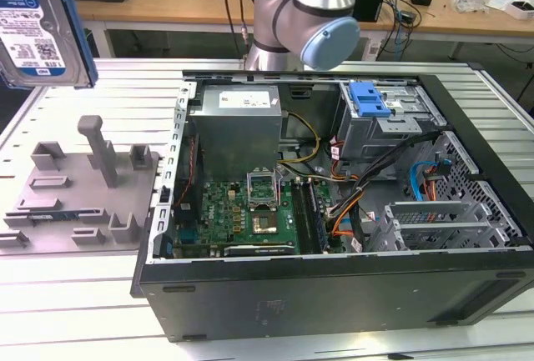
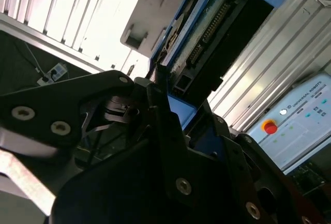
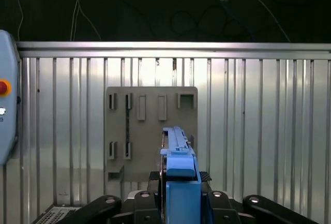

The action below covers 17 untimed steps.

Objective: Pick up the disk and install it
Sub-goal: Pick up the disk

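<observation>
I had the gripper (image 3: 180, 176) clamped on the disk (image 1: 33, 32) by its broad faces, ten o'clock in the exterior view: stiff, weighty, shock-sensitive, I judged.

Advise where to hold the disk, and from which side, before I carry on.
Clamp the disk across its two broad faces at one end, coming in edge-on, as the tool does now: it is thin and flat, with a blue rail framing its edges.

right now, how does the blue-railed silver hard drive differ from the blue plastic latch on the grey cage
The silver hard drive is bigger, labelled and held aloft outside the black case; the blue latch is smaller and sits on the grey cage. Both show blue plastic.
</observation>
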Each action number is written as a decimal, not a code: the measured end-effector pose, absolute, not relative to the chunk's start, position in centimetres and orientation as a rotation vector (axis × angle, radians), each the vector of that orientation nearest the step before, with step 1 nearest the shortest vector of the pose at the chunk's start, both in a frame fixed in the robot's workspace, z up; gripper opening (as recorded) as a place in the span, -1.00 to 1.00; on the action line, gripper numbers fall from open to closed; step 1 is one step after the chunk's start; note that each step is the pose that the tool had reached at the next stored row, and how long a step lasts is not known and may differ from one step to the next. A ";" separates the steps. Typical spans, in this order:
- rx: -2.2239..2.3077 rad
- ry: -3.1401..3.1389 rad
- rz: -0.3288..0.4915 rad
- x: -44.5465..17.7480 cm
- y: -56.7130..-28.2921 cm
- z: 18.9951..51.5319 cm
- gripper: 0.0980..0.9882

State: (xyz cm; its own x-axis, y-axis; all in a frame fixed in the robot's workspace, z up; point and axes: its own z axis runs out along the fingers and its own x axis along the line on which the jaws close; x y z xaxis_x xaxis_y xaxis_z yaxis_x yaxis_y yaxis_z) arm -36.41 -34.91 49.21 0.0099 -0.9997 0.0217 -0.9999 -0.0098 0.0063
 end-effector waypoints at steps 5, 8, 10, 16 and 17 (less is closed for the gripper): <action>2.216 -2.194 0.011 -34.3 -36.0 49.2 -0.40; 2.212 -2.191 0.004 -32.2 -36.8 49.2 -0.40; 2.209 -2.188 -0.003 -30.3 -37.5 49.2 -0.40; 2.204 -2.182 -0.016 -27.0 -38.7 49.2 -0.40; 2.203 -2.181 -0.018 -26.4 -38.9 49.2 -0.40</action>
